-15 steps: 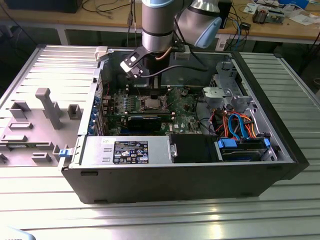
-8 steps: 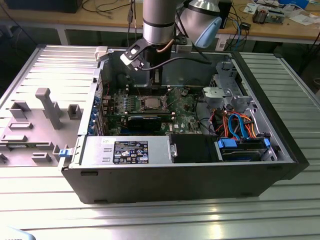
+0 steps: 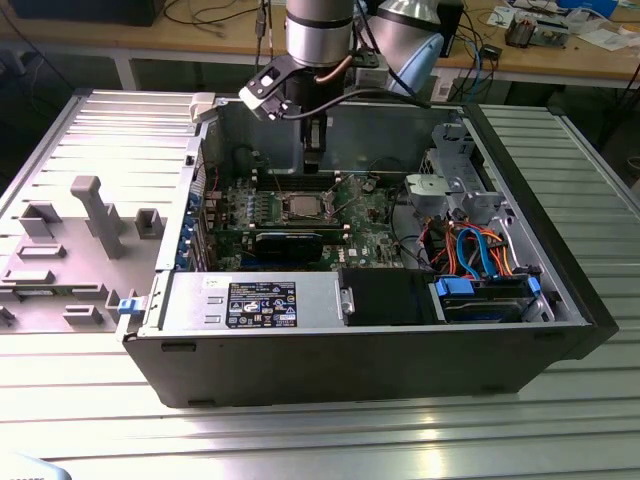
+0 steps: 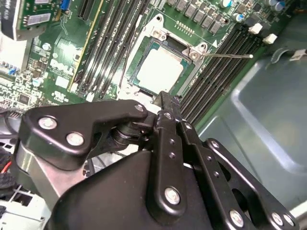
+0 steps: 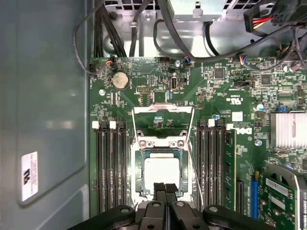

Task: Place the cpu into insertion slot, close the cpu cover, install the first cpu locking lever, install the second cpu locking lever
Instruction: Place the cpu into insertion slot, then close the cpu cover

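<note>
Operator: Where does the cpu sit?
Inspector: Your cpu (image 5: 163,175) lies flat in the slot (image 5: 139,167); the cover (image 5: 163,110) lies open beside it. Your claw (image 5: 165,188) hangs over one edge of the cpu, fingers (image 5: 159,190) pressed together, holding nothing; contact cannot be told.
Operator: Surroundings?
Inspector: Open case (image 3: 400,360) on a ribbed metal table (image 3: 300,440), bench (image 3: 560,60) behind. Black label (image 3: 262,303) inside the case, print unread.

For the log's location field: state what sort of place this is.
Probably an electronics lab or workshop: an opened black computer case lies on a ribbed metal table, a cluttered wooden workbench stands behind, and a silver robot arm reaches in.
</note>
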Robot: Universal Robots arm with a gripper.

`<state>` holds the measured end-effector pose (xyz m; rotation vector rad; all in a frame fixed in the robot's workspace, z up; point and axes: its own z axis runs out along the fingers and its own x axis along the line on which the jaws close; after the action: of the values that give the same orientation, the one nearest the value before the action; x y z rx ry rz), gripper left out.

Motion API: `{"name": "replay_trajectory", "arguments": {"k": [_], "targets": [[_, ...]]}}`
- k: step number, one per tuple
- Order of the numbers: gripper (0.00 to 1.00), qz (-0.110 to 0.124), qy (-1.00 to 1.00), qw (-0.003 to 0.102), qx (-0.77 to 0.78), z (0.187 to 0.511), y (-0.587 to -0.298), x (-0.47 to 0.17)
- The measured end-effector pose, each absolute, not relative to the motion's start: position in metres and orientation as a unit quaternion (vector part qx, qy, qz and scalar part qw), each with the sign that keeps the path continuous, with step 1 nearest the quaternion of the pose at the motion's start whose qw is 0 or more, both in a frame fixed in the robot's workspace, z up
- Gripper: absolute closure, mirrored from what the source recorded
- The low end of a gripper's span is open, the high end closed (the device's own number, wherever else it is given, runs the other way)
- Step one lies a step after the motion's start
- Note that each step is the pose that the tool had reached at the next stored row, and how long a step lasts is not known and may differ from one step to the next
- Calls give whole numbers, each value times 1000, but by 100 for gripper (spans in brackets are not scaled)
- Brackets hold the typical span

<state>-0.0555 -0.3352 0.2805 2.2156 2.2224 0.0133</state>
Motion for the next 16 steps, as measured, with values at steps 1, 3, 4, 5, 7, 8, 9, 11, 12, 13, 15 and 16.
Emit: {"name": "replay_trajectory", "arguments": {"k": [1,3,4,5,7,8,9,11,12,13,15,16], "targets": [[89,4,708,2,706,284,-335,-56],[89,4,708,2,706,289,-335,-56],[89,4,708,2,706,290,-335,-56],[89,4,708,2,706,291,-335,-56],[89,4,708,2,706,290,-335,-56],[89,4,708,2,706,290,-335,-56],[89,4,708,2,706,291,-335,-56],[89,4,708,2,706,291,-335,-56],[89,4,708,2,706,291,-335,-55],[89,4,708,2,706,291,-335,-55],[89,4,708,2,706,291,-335,-52],[89,4,708,2,706,291,-335,-51]]}}
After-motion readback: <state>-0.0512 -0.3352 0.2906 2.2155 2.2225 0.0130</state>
